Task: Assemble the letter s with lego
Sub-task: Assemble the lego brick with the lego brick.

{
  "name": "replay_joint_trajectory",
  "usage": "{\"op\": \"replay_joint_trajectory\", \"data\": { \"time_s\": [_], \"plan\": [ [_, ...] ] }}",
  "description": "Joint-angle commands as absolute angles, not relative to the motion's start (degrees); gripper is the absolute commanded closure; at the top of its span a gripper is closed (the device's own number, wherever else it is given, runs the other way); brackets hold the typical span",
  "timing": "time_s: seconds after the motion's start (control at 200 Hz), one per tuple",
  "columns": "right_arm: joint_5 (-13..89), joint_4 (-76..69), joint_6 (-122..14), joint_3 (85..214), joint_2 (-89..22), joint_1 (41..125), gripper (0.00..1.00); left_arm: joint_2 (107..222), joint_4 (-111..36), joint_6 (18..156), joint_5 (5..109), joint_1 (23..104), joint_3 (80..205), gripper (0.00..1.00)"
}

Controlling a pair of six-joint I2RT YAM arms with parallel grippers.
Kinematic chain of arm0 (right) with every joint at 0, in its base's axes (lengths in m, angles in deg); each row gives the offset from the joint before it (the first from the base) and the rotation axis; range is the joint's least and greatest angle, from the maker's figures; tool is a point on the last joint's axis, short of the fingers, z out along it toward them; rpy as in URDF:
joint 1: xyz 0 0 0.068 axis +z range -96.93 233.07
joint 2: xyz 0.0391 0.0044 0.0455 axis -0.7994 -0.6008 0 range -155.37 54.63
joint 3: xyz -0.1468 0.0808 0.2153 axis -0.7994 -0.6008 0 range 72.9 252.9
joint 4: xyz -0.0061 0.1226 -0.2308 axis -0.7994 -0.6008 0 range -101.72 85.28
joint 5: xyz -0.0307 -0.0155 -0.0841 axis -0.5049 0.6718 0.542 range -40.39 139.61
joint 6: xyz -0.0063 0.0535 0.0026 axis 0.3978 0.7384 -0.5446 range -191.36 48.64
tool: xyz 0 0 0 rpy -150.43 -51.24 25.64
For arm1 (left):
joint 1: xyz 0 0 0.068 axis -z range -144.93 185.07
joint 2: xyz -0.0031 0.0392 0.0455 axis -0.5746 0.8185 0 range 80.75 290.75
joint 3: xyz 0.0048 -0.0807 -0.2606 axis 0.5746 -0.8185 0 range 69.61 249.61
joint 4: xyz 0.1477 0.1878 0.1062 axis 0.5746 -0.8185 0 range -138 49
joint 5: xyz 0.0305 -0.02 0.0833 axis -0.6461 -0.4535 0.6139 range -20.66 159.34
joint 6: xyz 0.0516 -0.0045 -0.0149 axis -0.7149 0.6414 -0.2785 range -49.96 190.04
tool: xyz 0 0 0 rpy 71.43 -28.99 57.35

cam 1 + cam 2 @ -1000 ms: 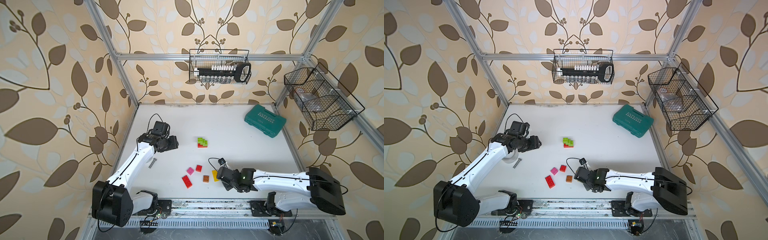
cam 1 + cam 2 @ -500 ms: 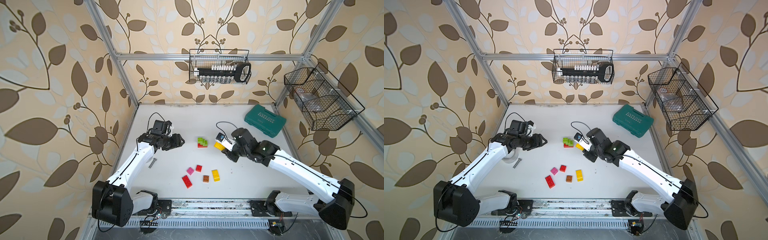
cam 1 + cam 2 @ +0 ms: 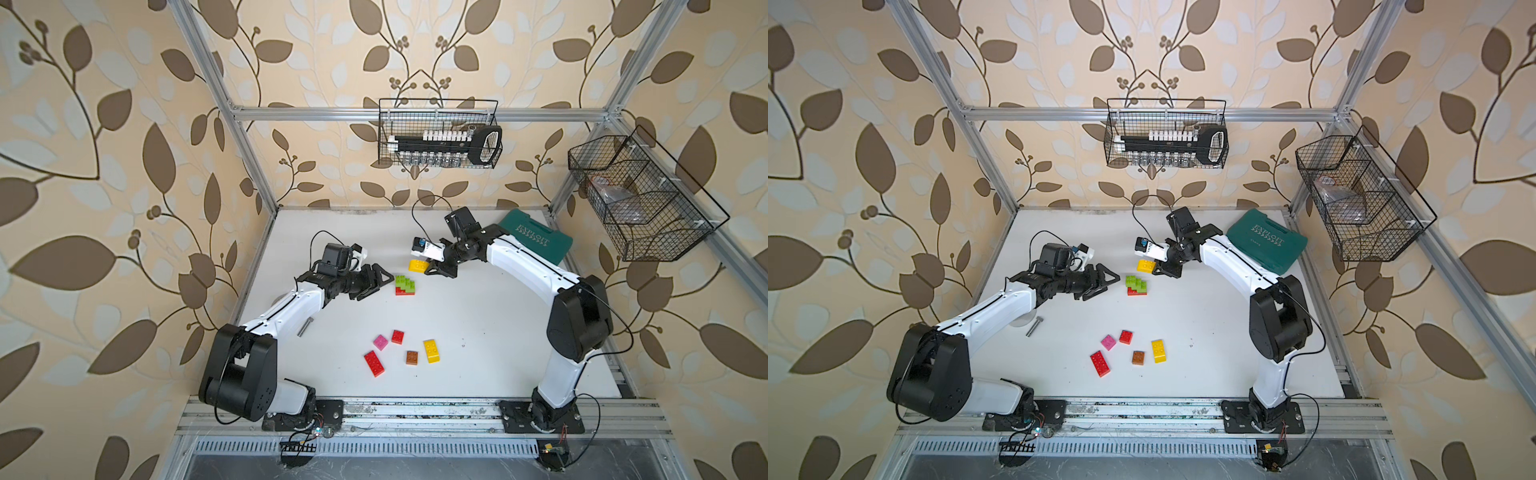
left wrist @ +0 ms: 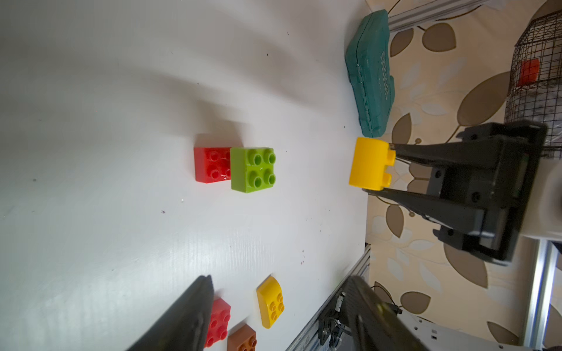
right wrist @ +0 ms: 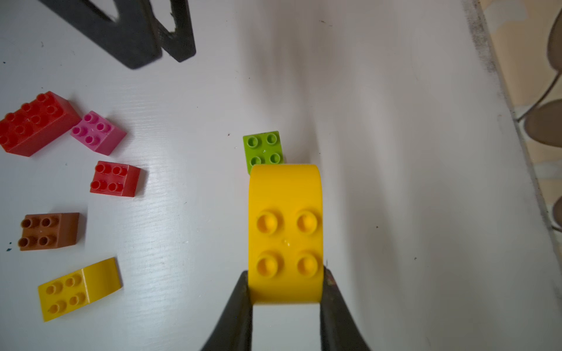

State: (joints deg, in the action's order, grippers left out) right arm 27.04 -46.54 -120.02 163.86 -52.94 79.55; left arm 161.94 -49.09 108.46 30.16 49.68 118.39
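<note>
Yellow lego brick point(image 3: 417, 265) clamped in right gripper point(image 3: 428, 267), one o'clock of the green-red stack point(image 3: 405, 286); left gripper point(image 3: 384, 284) at nine, spread, empty.

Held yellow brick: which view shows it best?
Right wrist view: the held yellow brick is large, studs facing the camera, pinched by the right hand. Left wrist view shows its side; both top views show it small.

Yellow curved plastic brick point(image 5: 285, 234): glossy, smooth. Lime-green square plastic brick point(image 5: 263, 148): same sheen. White desk point(image 5: 395, 182): satin, faint grain, dark specks. Teal plastic case point(image 4: 372, 76): matt. Black wire basket point(image 3: 436, 101): metal mesh.
</note>
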Motion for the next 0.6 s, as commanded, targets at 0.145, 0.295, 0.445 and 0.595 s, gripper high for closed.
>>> {"op": "replay_joint_trajectory", "data": {
  "time_s": [0.145,0.295,0.445,0.595],
  "plan": [
    [22.3,-53.1,-125.3,170.5,-58.2,80.4,0.86,165.5,-37.6,112.6,25.5,49.8,116.5,0.22],
    [23.0,-54.1,-125.8,171.7,-59.6,81.6,0.86,167.5,-32.8,114.8,25.0,49.8,115.2,0.21],
    [24.1,-54.5,-125.8,172.7,-60.9,82.9,0.85,168.7,-29.7,116.4,24.9,49.8,114.8,0.20],
    [24.6,-54.5,-125.3,173.7,-62.2,83.8,0.86,169.8,-26.9,118.0,24.4,49.8,114.7,0.20]
  ]
}}
